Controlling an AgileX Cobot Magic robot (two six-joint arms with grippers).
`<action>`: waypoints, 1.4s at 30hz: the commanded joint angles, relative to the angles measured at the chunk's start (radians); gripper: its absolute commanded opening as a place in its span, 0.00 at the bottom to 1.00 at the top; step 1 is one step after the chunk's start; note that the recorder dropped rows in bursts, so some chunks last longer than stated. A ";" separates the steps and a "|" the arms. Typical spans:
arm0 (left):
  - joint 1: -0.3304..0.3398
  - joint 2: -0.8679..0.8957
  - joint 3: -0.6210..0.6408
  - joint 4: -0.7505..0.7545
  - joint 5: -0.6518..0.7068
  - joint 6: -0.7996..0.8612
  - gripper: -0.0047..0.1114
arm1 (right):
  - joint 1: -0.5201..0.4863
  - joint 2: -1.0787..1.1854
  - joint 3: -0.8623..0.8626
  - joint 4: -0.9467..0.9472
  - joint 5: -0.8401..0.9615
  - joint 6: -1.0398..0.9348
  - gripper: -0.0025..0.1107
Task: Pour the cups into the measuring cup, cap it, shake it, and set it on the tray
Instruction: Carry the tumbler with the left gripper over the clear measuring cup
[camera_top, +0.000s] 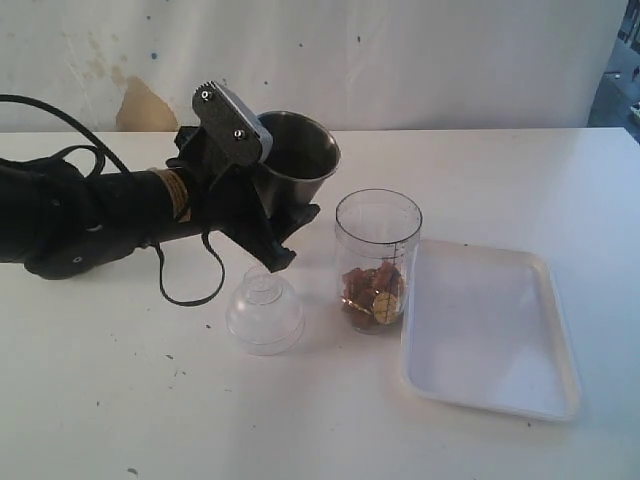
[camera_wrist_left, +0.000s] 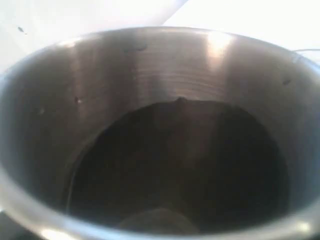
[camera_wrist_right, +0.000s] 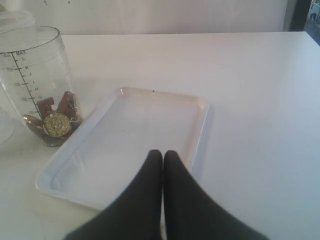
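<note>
My left gripper (camera_top: 265, 180) is shut on the brushed-steel tumbler (camera_top: 300, 150), one of the cups, holding it in the air up and to the left of the measuring cup (camera_top: 378, 255). The tumbler leans slightly, mouth up. In the left wrist view its dark inside (camera_wrist_left: 170, 165) fills the frame and no contents show. The measuring cup (camera_wrist_right: 37, 80) stands uncapped on the table with brown pieces and a gold disc at its bottom. The white tray (camera_top: 490, 330) lies right beside it. My right gripper (camera_wrist_right: 163, 154) is shut and empty, hovering short of the tray's (camera_wrist_right: 145, 125) near edge.
A clear domed lid (camera_top: 264, 310) rests on the table in front of the tumbler, left of the measuring cup. A black cable loop (camera_top: 190, 285) hangs from the left arm. A stained wall backs the table.
</note>
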 joint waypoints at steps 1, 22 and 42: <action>-0.010 -0.012 -0.058 -0.004 -0.015 -0.064 0.04 | -0.002 -0.004 0.005 0.000 -0.001 0.005 0.02; -0.037 -0.012 -0.118 0.011 0.060 0.069 0.04 | -0.002 -0.004 0.005 0.000 -0.001 0.005 0.02; -0.061 0.045 -0.166 0.011 0.002 0.003 0.04 | -0.002 -0.004 0.005 0.000 -0.001 0.005 0.02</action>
